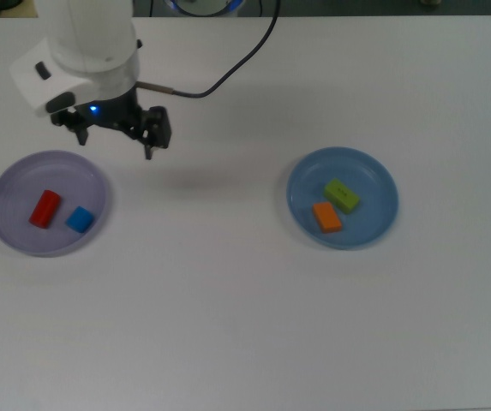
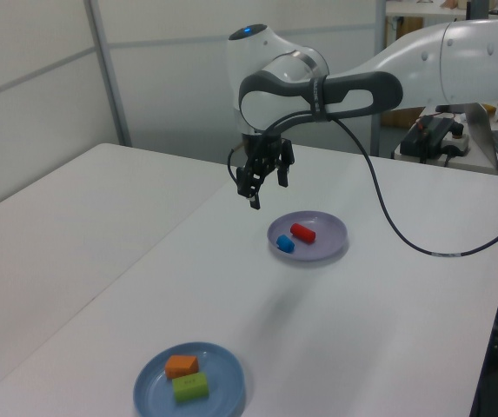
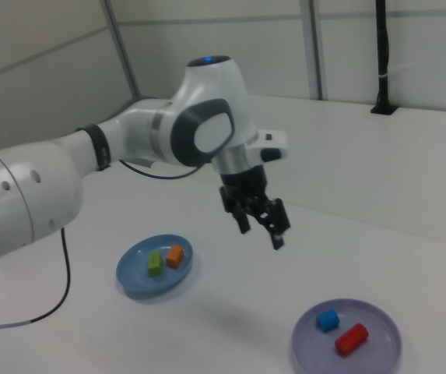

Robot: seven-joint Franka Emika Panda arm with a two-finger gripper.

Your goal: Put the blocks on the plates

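Hanging above the white desk (image 1: pixel 245 325), my pincer (image 1: pixel 112 137) is in the air and touches nothing. Its 2 fingers stand apart and nothing is between them, so it is released; the right view shows this best (image 3: pixel 260 222). In the top view my own wrist covers the upper part of the pincer, and only the dark finger ends come out below it. My arm is cut off at the top edge of the top view, and in the right view it runs out at the right view's left.

The lavender plate (image 1: pixel 5 235) lies at the top view's left, below the pincer and apart from it. The red block (image 1: pixel 44 208) and the blue block (image 1: pixel 80 219) lie in it, just beside each other; whether they touch I cannot tell. The sky blue plate (image 1: pixel 374 223) is well apart, at the top view's right. It holds the lime-green block (image 1: pixel 342 195) and the orange block (image 1: pixel 327 217), close together. In the left view this plate (image 2: pixel 149 395) is cut by the bottom edge.

A black cable (image 1: pixel 228 73) leaves my wrist and goes out of the top view at the top.
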